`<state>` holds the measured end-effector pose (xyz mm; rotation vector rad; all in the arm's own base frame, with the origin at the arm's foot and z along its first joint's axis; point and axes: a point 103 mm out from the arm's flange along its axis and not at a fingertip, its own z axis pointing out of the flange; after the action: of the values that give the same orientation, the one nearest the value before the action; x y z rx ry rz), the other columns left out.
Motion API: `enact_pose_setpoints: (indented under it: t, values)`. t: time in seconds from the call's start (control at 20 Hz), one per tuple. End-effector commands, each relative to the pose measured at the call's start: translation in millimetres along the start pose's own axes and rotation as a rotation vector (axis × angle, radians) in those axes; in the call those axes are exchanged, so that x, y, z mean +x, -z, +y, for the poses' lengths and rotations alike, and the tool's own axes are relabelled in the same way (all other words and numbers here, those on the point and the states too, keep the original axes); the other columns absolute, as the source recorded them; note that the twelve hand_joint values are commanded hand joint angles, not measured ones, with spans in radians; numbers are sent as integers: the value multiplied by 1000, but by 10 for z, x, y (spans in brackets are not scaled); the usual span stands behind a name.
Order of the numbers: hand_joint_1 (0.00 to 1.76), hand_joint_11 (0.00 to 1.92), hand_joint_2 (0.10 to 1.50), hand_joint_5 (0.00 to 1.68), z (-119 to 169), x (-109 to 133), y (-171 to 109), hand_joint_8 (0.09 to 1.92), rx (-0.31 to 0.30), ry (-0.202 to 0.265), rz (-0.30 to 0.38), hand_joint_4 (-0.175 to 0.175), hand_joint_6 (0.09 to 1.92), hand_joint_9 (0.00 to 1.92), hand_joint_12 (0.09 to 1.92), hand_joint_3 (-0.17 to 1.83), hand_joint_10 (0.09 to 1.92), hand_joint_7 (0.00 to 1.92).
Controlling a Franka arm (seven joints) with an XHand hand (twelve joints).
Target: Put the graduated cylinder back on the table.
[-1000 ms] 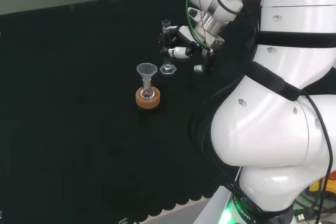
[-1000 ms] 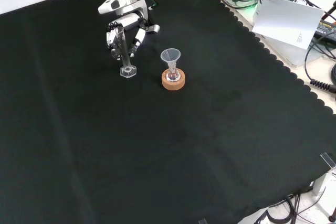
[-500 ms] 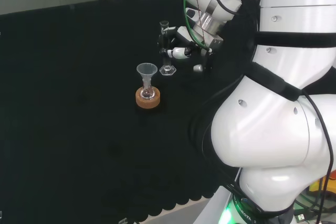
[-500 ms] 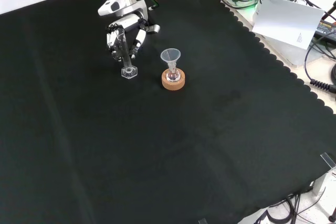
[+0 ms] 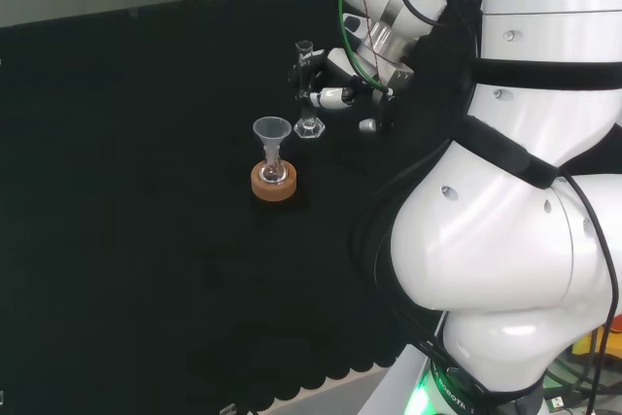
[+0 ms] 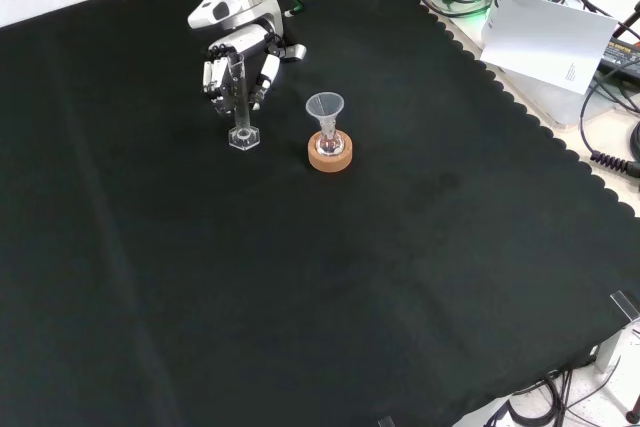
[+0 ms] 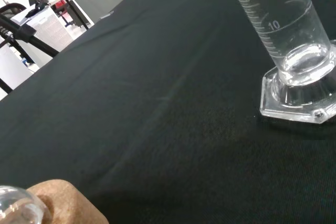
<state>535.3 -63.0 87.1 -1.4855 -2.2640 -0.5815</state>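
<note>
One hand [image 6: 238, 65] is at work over the black cloth [image 6: 330, 277], and its fingers [image 6: 266, 71] are curled round the upper part of a clear cylinder [image 6: 240, 107]. In the front view the hand comes in from the top, with the cylinder's tube rising between its fingers while the hexagonal foot sits just below them. In the head view the hand [image 5: 335, 85] reaches in from the right, closed about the cylinder [image 5: 306, 85], whose open top stands above the fingers [image 5: 330, 96].

From the wrist view the cylinder [image 7: 294, 56] stands upright, its foot flat against the cloth [image 7: 157, 108] as far as I can tell, with printed graduations running up the tube. Whether the tube holds any liquid I cannot tell.

Just beside the cylinder, to the right in the front view, a small flask [image 6: 329, 137] sits in a cork ring [image 6: 329, 156], with a clear funnel [image 6: 325, 108] standing in its neck. In the head view that same set lies nearer and to the left of the cylinder: the funnel [image 5: 272, 131] over the flask [image 5: 274, 173], the ring [image 5: 273, 184] beneath. Cylinder and ring stand apart, not touching. A corner of the ring [image 7: 63, 203] and a curve of glass show in the wrist view too.

Off the cloth's far right corner in the front view lie a sheet of paper [image 6: 550, 42] and a tangle of cables [image 6: 610, 97].
</note>
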Motion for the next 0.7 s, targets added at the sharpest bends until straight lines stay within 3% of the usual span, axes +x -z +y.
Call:
enact_pose_setpoints:
  t: [0.05,0.7]
  values:
    - [1047,827,1076,837,-1,8,35,608,18,-10,-16,-41,573,1189,1064,-174,87,766]
    - [969,626,1023,638,61,-20,118,623,67,-55,-16,-43,610,1051,1201,-175,87,631]
